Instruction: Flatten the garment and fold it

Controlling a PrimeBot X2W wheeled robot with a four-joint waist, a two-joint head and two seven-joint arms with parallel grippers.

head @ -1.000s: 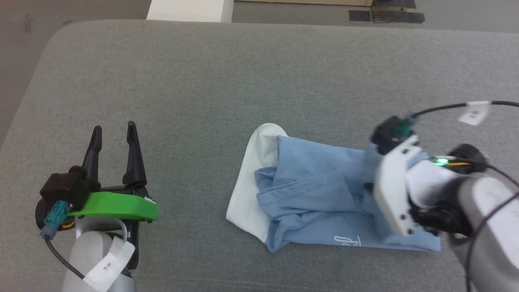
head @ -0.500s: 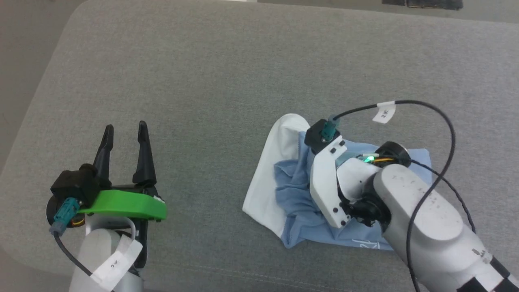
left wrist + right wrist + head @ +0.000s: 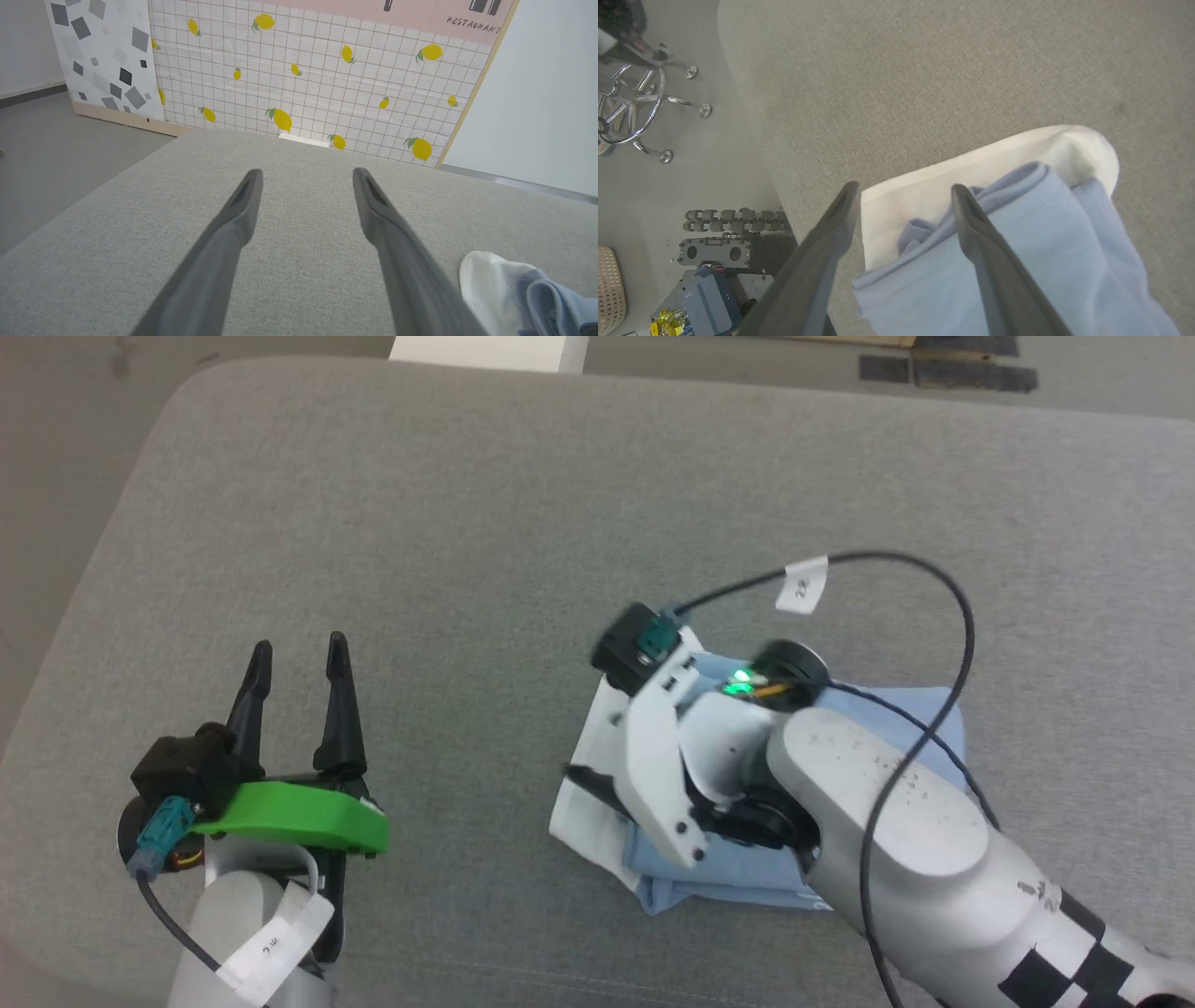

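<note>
The garment [image 3: 901, 714], a light blue shirt with a white collar end [image 3: 571, 814], lies bunched into a short folded stack on the grey padded table [image 3: 467, 523], at the right of the middle. My right arm covers most of it. My right gripper [image 3: 901, 186] hangs just over the collar end [image 3: 971, 168], open, its fingers astride the white edge and a blue fold [image 3: 1041, 233], gripping nothing. One dark fingertip [image 3: 581, 777] shows at the stack's left edge. My left gripper [image 3: 299, 649] rests open and empty at the lower left, well apart from the garment [image 3: 514, 289].
The table's near edge [image 3: 752, 116] drops to the floor, where a chrome chair base [image 3: 630, 107], a chain-like track and dark equipment stand. A lemon-patterned wall panel [image 3: 303, 70] rises beyond the far edge. A white block [image 3: 485, 347] sits behind the table.
My right arm swept left across the garment, carrying its right part over toward the collar, and the stack is now shorter. Its fingers now stand apart. The head camera shifted; the left arm stayed.
</note>
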